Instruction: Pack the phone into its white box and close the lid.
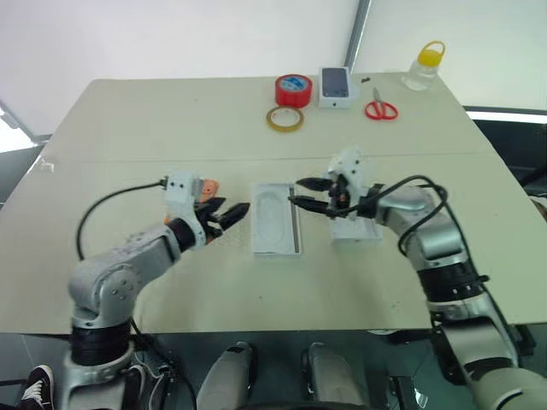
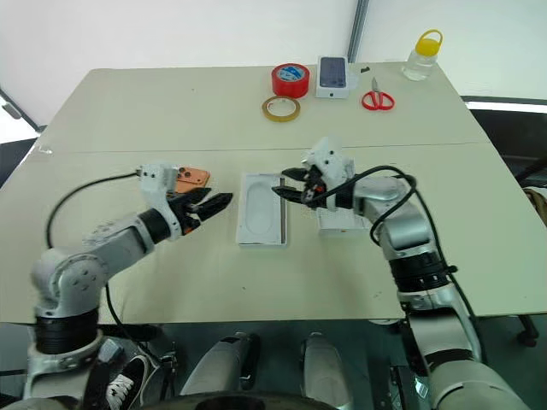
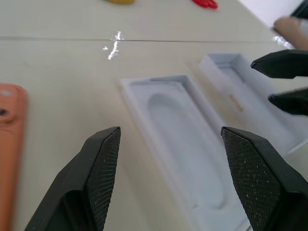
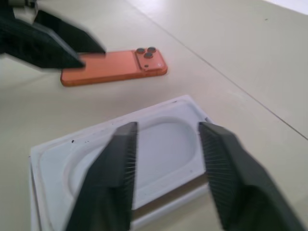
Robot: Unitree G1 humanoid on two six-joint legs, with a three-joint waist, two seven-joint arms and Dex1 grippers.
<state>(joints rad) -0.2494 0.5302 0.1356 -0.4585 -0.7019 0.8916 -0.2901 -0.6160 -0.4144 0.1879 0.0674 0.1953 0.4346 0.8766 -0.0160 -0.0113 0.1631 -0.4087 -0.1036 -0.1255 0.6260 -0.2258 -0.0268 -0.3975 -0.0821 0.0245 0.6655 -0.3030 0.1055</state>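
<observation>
The phone (image 2: 193,178) lies flat on the counter (image 2: 128,111), camera cluster up, just behind the left gripper (image 2: 209,205) and outside any box, so the packing step is judged not yet done. The left gripper hovers above the counter between the phone and the insert tray, jaws spread wide and holding nothing; the left wrist view shows clear air between both fingers (image 3: 103,163). At the counter's centre lies a flat white insert (image 2: 261,218) with a rounded oval recess, apparently seated in a shallow white tray; whether that tray is the white box or the lid cannot be told. Just beside it, on the robot's right, a second white open piece (image 3: 245,103) with low walls rests on the counter, partly covered by the right gripper (image 2: 291,186). The right gripper hovers over the right edge of the insert, jaws parted with a moderate gap; the right wrist view shows the insert between and beyond the fingers, but contact cannot be confirmed, and nothing is seen lifted. Remaining work, as judged: clear the insert if it blocks the tray, place the phone in the white box, then fit the lid over it. Red tape (image 2: 291,79), a tape ring (image 2: 281,108), scissors (image 2: 377,98), a small box picturing a dark phone (image 2: 332,77) and a bottle (image 2: 425,55) stand well apart along the far edge.
</observation>
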